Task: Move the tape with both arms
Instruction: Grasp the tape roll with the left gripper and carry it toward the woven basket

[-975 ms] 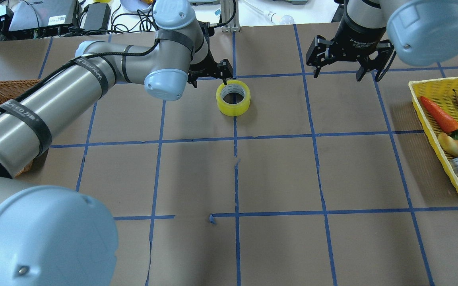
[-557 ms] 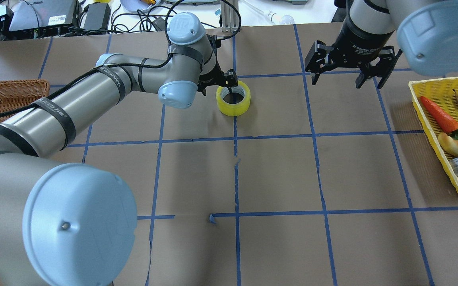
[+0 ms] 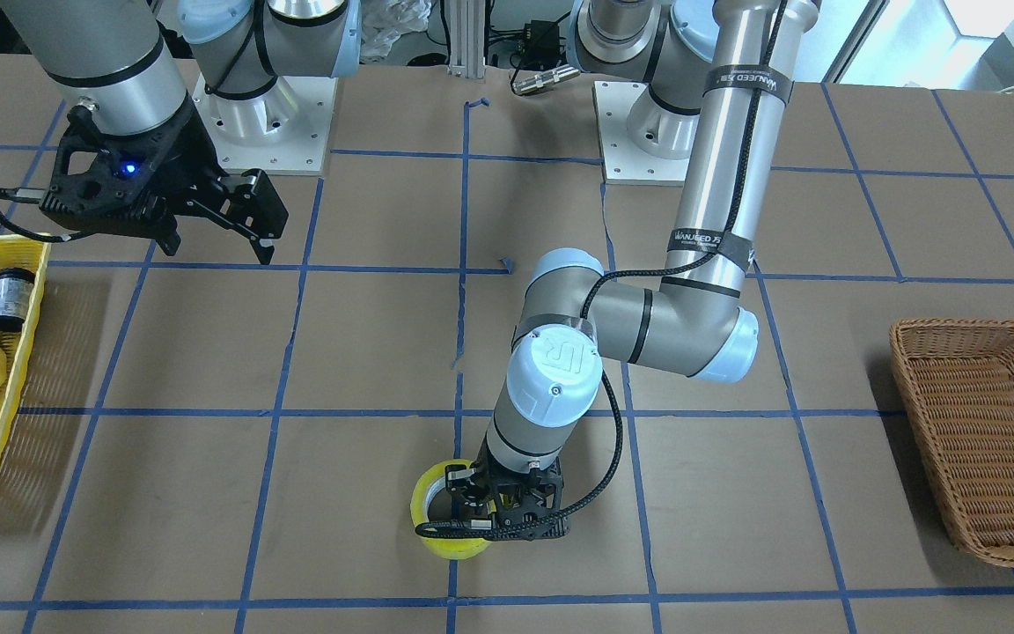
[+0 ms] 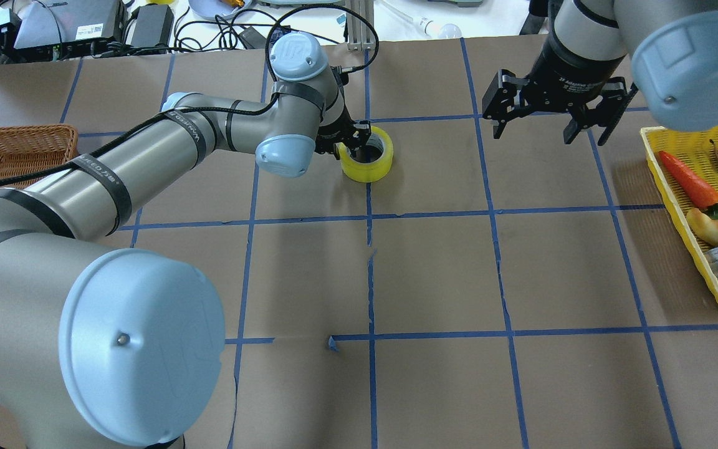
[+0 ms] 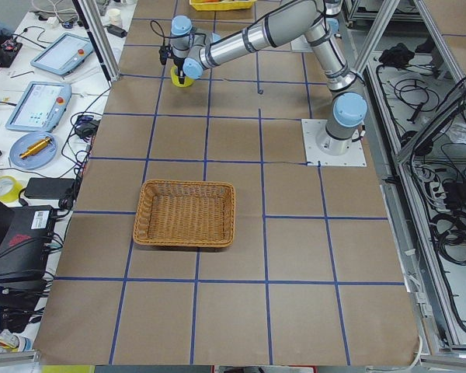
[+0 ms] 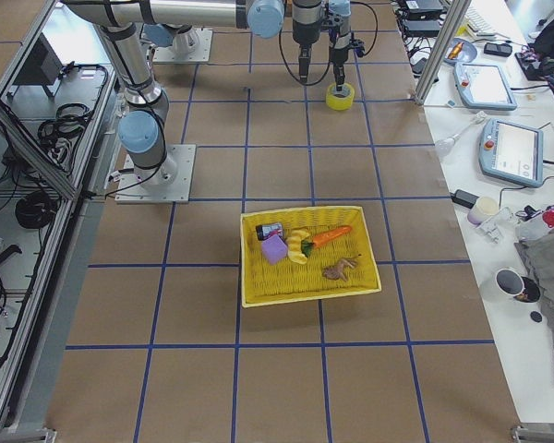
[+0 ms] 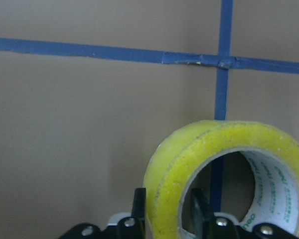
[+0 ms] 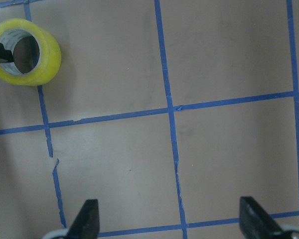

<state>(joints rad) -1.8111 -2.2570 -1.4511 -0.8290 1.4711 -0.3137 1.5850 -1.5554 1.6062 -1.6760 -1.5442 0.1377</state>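
The yellow tape roll point(image 4: 371, 169) lies flat on the brown table at a blue grid crossing, far centre. My left gripper point(image 4: 351, 144) is down on it, one finger inside the core and one outside, closing on the roll's left wall. The left wrist view shows the wall point(image 7: 214, 144) between the two fingers point(image 7: 138, 209). The roll still rests on the table point(image 3: 437, 541). My right gripper point(image 4: 549, 128) is open and empty, hovering to the right of the roll. The right wrist view shows the roll point(image 8: 40, 69) at its top left.
A yellow basket point(image 4: 658, 149) with a carrot point(image 4: 686, 179), a croissant and other items stands at the right edge. A wicker basket point(image 4: 16, 134) stands at the left edge. Cables and devices lie beyond the table's far edge.
My left gripper has dropped onto the roll, from just behind it to straddling its wall. The right gripper has drifted slightly back. The roll has not moved.
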